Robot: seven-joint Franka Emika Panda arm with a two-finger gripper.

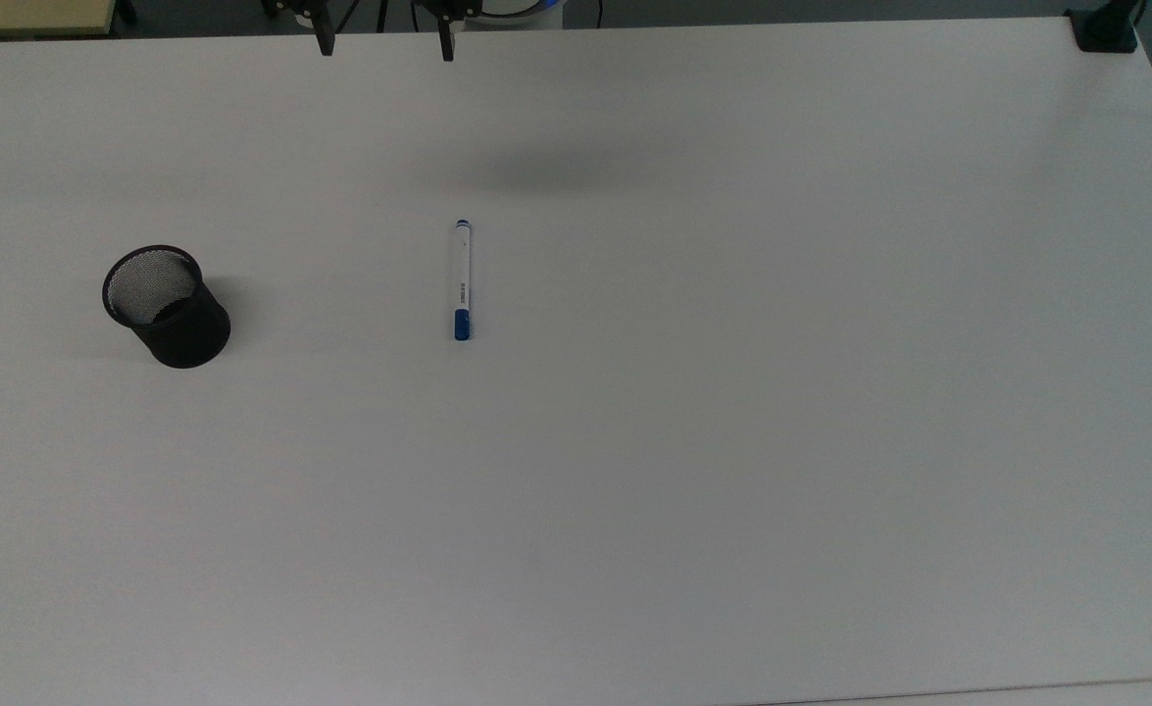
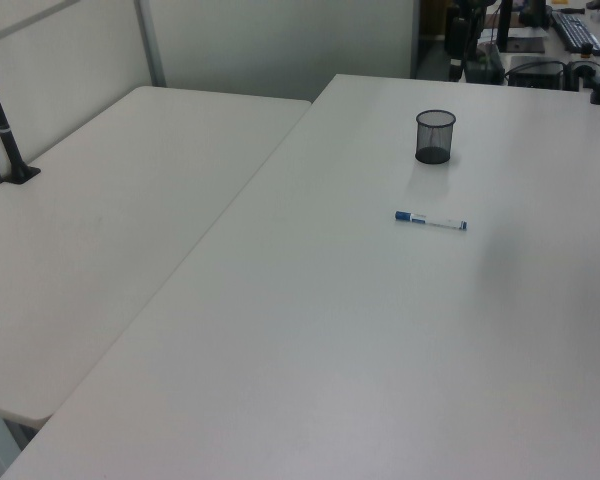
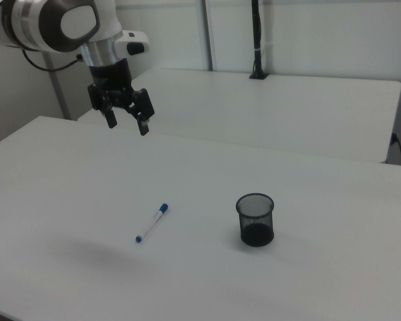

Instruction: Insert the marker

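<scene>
White table (image 1: 732, 441) — marker (image 1: 462, 280) flat nr mesh cup (image 1: 166, 305); gripper (image 3: 127, 123) spread.

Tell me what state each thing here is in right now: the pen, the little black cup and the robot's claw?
marker: lying flat on the table, capped, untouched.
mesh cup: upright, open top, nothing visible inside, apart from the marker.
gripper: open, holding nothing, raised above the table.

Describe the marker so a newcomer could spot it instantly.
On the big white table, look beside the black mesh cup, toward the top view's right. The marker lies flat there: a slim white barrel with a blue cap.
</scene>
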